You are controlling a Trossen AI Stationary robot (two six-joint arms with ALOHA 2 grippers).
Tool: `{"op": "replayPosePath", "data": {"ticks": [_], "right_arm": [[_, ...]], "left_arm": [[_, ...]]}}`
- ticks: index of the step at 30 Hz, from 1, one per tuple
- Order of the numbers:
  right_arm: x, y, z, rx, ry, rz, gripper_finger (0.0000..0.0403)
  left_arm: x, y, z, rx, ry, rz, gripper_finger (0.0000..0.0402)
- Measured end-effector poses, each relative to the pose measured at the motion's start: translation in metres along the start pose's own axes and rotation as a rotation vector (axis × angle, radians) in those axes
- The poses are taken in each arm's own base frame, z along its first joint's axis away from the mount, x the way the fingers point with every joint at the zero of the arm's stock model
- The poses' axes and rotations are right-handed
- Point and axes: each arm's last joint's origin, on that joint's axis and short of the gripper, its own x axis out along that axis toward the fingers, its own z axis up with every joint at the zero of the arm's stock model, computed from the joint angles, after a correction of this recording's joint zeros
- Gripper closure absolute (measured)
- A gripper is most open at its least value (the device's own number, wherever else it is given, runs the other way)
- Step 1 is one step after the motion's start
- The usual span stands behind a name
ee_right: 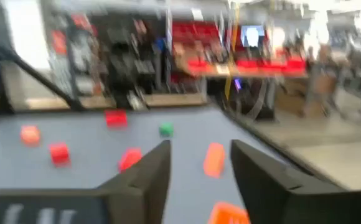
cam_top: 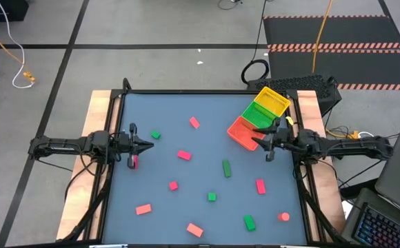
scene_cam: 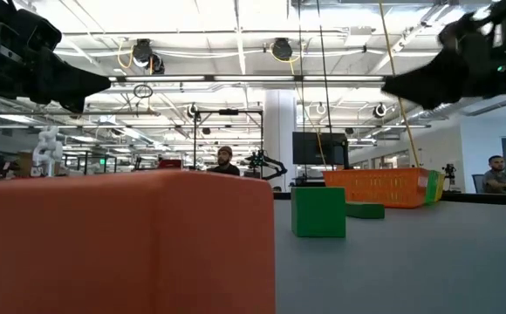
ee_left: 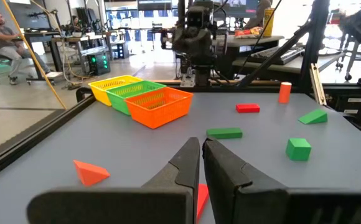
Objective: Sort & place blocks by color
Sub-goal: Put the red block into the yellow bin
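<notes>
Sorting has not begun as far as the views show: the tray (cam_top: 258, 116), at the upper right of the high view, appears to hold no pieces, and the blocks (cam_top: 184, 155) lie scattered across the table (cam_top: 165, 110) from centre to lower edge. Roughly a dozen red, pink and green pieces remain to be placed.

The left gripper (cam_top: 145, 145) sits at the left edge of the high view, mid-height, fingers pressed together and holding nothing. A green block (cam_top: 156, 135) lies just beside its tip, up and to the right; a small pink piece (cam_top: 135, 162) lies just below it.

The right gripper (cam_top: 257, 137) sits at the right, beside the tray's orange compartment, fingers spread apart and empty. The nearest pieces, a green bar (cam_top: 226, 167) and a red block (cam_top: 260, 185), lie below it, apart from the tip.
</notes>
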Motion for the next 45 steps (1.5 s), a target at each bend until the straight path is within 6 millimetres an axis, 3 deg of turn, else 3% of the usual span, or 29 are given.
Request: {"op": "replayPosePath", "data": {"ticks": [1, 5, 13, 19, 24, 30, 37, 45], "right_arm": [[0.003, 0.001, -0.002, -0.002, 0.044, -0.001, 0.0205], [0.027, 0.005, 0.026, -0.025, 0.172, 0.009, 0.0165], [0.077, 0.022, 0.083, -0.025, 0.648, 0.018, 0.0159], [0.091, 0.039, 0.099, 0.053, 1.083, -0.063, 0.0143], [0.092, 0.061, 0.079, 0.313, 1.378, -0.138, 0.0125], [0.082, 0.084, 0.056, 0.593, 1.585, -0.279, 0.0120], [0.059, 0.105, 0.034, 0.697, 1.637, -0.447, 0.0120], [0.052, 0.122, 0.007, 0.823, 1.535, -0.432, 0.0120]], "left_arm": [[0.000, 0.000, 0.000, 0.000, 0.000, 0.000, 0.0378], [0.000, 0.000, 0.000, 0.000, 0.000, 0.000, 0.0378], [0.000, 0.000, 0.000, 0.000, -0.001, 0.000, 0.0378], [0.000, 0.000, 0.000, 0.000, -0.001, 0.000, 0.0378], [0.000, 0.000, 0.000, 0.000, -0.001, 0.000, 0.0378], [0.000, 0.000, 0.000, 0.000, -0.002, 0.000, 0.0378], [0.000, 0.000, 0.000, 0.000, -0.002, 0.000, 0.0378], [0.000, 0.000, 0.000, 0.000, -0.002, 0.000, 0.0378]]}}
